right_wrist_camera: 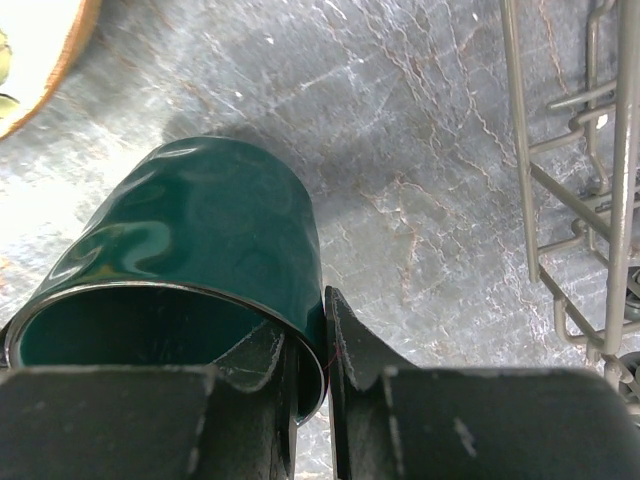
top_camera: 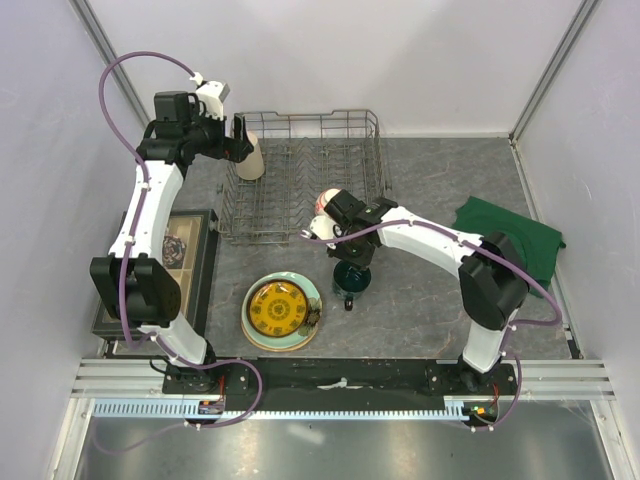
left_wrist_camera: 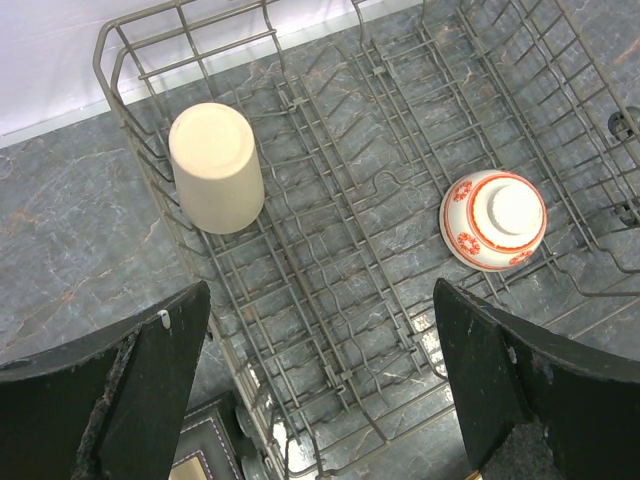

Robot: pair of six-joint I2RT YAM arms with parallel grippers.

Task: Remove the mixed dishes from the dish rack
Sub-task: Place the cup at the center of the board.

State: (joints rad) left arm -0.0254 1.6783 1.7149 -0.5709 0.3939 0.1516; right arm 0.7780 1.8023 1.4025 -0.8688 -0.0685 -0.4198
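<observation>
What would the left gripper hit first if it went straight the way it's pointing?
Probably the bare wire floor of the dish rack, between the tall beige cup and the red-and-white bowl.

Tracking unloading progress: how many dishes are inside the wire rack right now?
2. The tall beige cup stands upside down at the left end of the dish rack; the red-and-white bowl sits upside down toward its right side. No others show among the tines.
</observation>
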